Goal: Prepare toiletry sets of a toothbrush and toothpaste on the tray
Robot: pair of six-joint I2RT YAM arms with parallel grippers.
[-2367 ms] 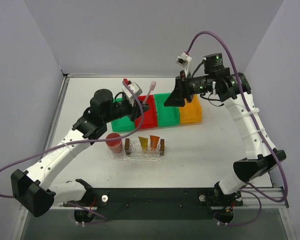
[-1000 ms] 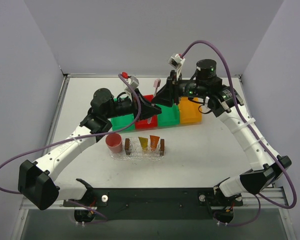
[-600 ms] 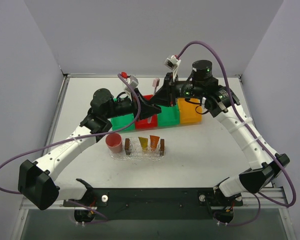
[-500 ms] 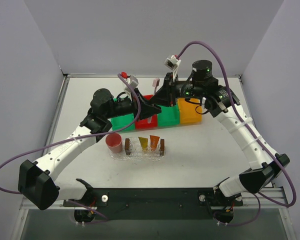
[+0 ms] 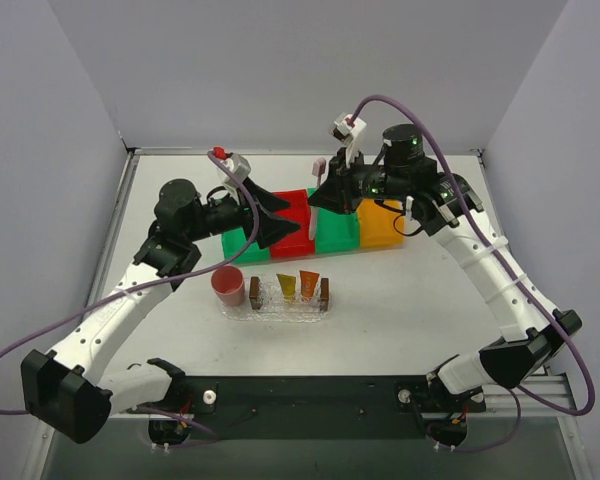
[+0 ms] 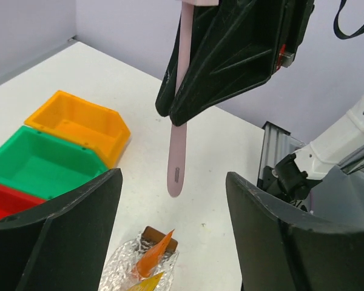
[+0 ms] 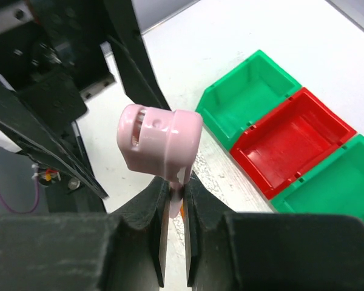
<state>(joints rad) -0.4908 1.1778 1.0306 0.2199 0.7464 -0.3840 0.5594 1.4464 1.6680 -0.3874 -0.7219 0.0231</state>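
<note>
The toothbrush [image 5: 316, 186] hangs upright above the bins, its pink head [image 7: 159, 144] on top and its handle end [image 6: 176, 159] pointing down. My right gripper [image 5: 322, 196] is shut on its shaft just under the head. My left gripper [image 5: 279, 216] stands open to the left of it, apart from the brush, with nothing between its fingers [image 6: 57, 233]. The clear tray [image 5: 289, 305] lies in front of the bins with brown blocks at both ends. In it stand an orange toothpaste tube [image 5: 309, 283] and a yellow-orange one [image 5: 286, 286].
A row of bins sits behind the tray: green [image 5: 238, 246], red [image 5: 296, 228], green [image 5: 337, 231], orange [image 5: 381, 223]. A pink cup [image 5: 227, 286] stands just left of the tray. Both arms crowd the space above the bins.
My left gripper has opened, let go of the toothbrush and drawn back to the left. My right gripper has shut on the brush and now holds it alone.
</note>
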